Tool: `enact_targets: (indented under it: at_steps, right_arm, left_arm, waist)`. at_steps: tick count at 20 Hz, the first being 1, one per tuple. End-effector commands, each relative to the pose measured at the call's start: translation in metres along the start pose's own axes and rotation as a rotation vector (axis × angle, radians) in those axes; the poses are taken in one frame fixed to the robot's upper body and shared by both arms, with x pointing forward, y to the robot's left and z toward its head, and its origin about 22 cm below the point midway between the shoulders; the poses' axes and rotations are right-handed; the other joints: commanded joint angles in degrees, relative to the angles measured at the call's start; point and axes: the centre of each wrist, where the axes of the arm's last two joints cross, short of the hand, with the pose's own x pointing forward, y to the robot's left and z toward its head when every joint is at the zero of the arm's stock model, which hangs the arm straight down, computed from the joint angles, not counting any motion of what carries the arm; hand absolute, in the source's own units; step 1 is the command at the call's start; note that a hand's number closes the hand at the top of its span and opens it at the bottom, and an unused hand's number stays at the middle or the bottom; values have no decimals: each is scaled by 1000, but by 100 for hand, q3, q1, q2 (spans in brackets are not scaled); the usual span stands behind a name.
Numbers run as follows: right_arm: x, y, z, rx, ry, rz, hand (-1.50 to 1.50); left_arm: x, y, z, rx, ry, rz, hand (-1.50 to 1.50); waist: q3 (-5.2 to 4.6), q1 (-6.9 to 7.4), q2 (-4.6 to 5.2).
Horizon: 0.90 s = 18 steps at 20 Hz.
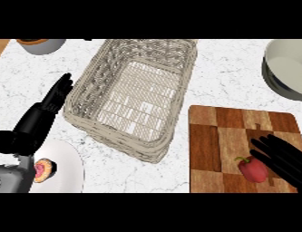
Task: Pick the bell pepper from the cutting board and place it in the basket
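A small red bell pepper (253, 169) with a green stem lies near the front of the wooden cutting board (213, 136) at the right. My right hand (290, 161) is just to the pepper's right, fingers straight and spread, touching or nearly touching it; the hand is open. The woven wicker basket (90, 86) stands in the middle of the counter, left of the board, with nothing inside. My left hand (36, 122) rests open at the left, fingers pointing up toward the basket's left wall.
A white plate (70, 170) with a sliced pink-centred item (43, 170) sits at the lower left under my left forearm. A grey bowl (294, 72) stands at the far right, and another bowl (41, 44) at the top left. The counter is white marble.
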Motion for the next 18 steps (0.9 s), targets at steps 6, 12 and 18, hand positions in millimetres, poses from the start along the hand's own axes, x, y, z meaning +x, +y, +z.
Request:
enact_targets:
  at_steps: [6,12,18]
  right_arm:
    - [-2,-3,-10,18,45,46,-150]
    - [5,36,-9,33,55,94,-150]
    - [9,45,-23,38,68,95,-150]
  left_arm:
    - [3,-6,-1,9,15,-16,0]
    - [-11,-4,-10,5,7,-8,0]
    - [-12,-1,8,3,12,-17,0]
  waist:
    - [-1,21,0]
    - [-1,-7,4]
    - [-1,16,1]
